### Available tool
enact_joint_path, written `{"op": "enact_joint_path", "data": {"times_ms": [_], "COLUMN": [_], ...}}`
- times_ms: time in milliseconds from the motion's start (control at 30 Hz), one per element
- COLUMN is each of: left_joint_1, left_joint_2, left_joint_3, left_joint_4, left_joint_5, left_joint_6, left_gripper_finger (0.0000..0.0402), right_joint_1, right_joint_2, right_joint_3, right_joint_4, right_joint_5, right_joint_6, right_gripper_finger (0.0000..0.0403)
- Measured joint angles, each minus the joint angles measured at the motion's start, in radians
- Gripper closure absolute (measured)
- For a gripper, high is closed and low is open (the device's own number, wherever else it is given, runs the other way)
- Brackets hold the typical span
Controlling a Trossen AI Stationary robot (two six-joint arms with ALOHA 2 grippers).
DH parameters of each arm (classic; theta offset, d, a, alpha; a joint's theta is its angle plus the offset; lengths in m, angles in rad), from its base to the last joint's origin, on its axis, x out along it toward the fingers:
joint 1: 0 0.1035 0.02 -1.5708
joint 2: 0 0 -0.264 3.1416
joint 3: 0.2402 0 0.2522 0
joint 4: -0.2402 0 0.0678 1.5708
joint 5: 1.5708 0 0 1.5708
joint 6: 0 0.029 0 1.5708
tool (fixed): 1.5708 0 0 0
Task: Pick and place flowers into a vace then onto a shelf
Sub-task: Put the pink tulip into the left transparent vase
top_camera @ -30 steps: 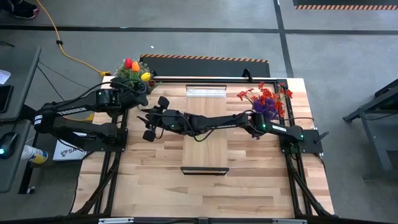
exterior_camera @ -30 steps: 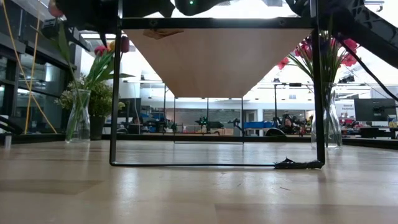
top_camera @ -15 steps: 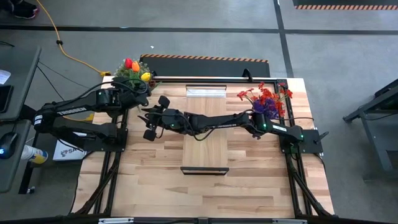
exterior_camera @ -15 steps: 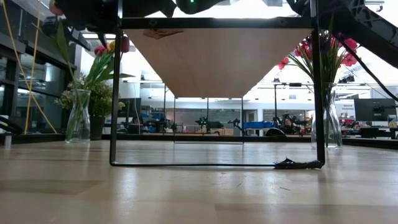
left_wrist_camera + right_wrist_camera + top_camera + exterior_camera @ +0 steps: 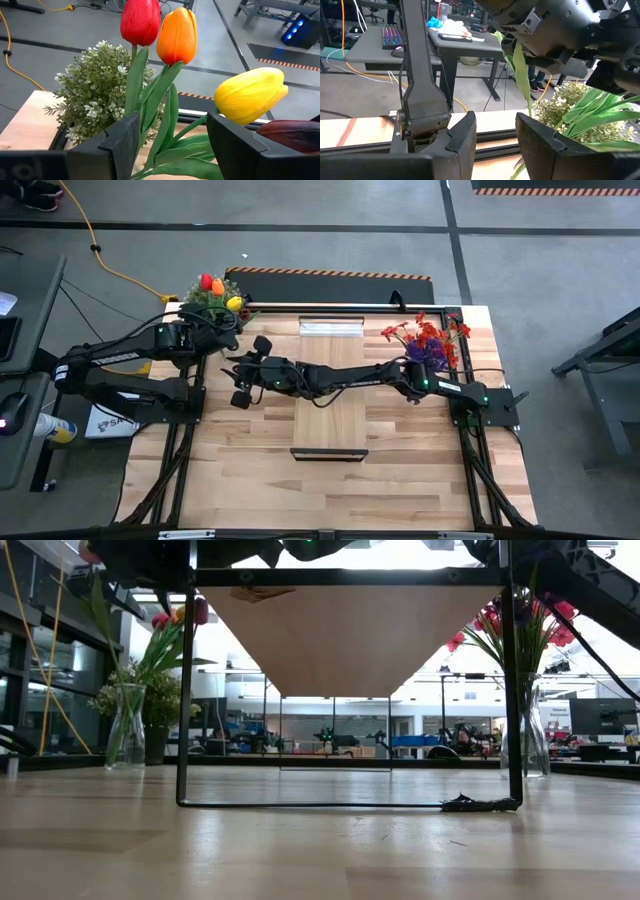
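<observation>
Left wrist view shows the left end effector [image 5: 170, 145] spread wide around the stems of the tulips [image 5: 175, 35], not clamped on them. Its fingers [image 5: 120, 145] flank green leaves, with a bushy pale-green potted plant [image 5: 100, 95] just behind. High view puts the right end effector [image 5: 243, 380] beside that bunch, parted and holding nothing, its arm stretched over the shelf [image 5: 330, 405]. Risk: closing could catch only leaves, or the two arms could collide, tipping the glass vase [image 5: 124, 730] at the surface's far corner
</observation>
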Motion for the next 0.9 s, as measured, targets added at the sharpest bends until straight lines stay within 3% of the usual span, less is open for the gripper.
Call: {"op": "enact_joint_path", "data": {"times_ms": [267,900], "left_joint_1": [0.000,0.000], "left_joint_2": [0.000,-0.001], "left_joint_3": [0.006,0.211], "left_joint_4": [0.046,0.043], "left_joint_5": [0.025,0.130], "left_joint_6": [0.000,0.132], "left_gripper_finger": [0.0140,0.0140], "right_joint_1": [0.008,0.023], "right_joint_2": [0.000,-0.056], "right_joint_3": [0.000,0.000], "right_joint_4": [0.000,-0.040], "right_joint_5": [0.000,0.010], "right_joint_6": [-0.007,-0.105], "right_gripper_finger": [0.0274,0.0274]}}
